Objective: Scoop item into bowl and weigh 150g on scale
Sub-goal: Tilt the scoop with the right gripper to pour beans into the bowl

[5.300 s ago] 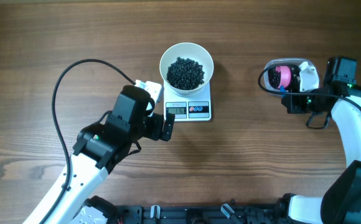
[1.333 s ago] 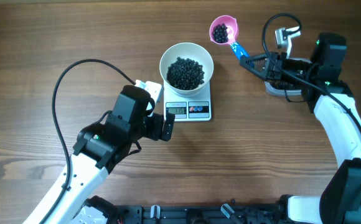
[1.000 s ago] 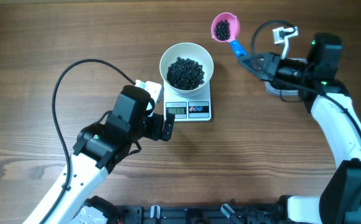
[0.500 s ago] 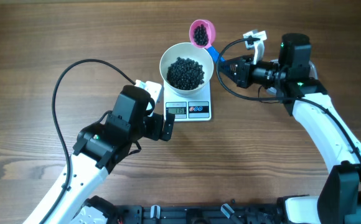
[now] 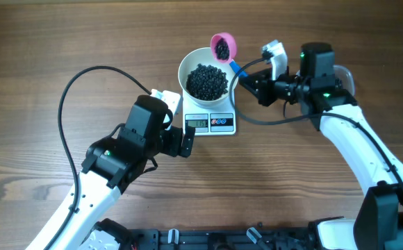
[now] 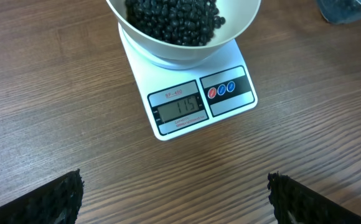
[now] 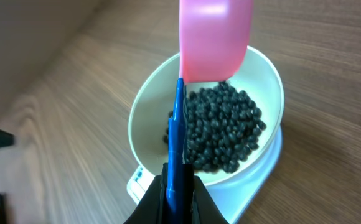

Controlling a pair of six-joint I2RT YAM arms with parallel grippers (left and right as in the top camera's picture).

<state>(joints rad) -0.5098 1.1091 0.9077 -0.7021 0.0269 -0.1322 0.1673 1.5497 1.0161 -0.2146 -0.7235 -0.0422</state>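
The white bowl (image 5: 187,64) stands on the small white scale (image 5: 210,122) and is well filled with the item, black beads (image 5: 207,81). The display reads 115 in the left wrist view, on the scale (image 6: 230,99) below the bowl (image 6: 239,18). My right gripper (image 5: 251,80) is shut on the blue handle (image 7: 177,143) of a pink scoop (image 5: 223,46). The scoop holds some beads and hangs over the bowl's far right rim. In the right wrist view the scoop (image 7: 213,37) is above the beads (image 7: 224,127). My left gripper (image 5: 186,142) stands open and empty just in front of the scale.
A clear tub (image 5: 343,75) sits to the right, mostly hidden behind the right arm. The left arm's black cable (image 5: 76,90) loops over the table on the left. Bare wood lies between the left fingertips (image 6: 65,193).
The right gripper has carried the loaded scoop from the tub on the right leftwards to the bowl's rim. The left arm and the scale have not moved.
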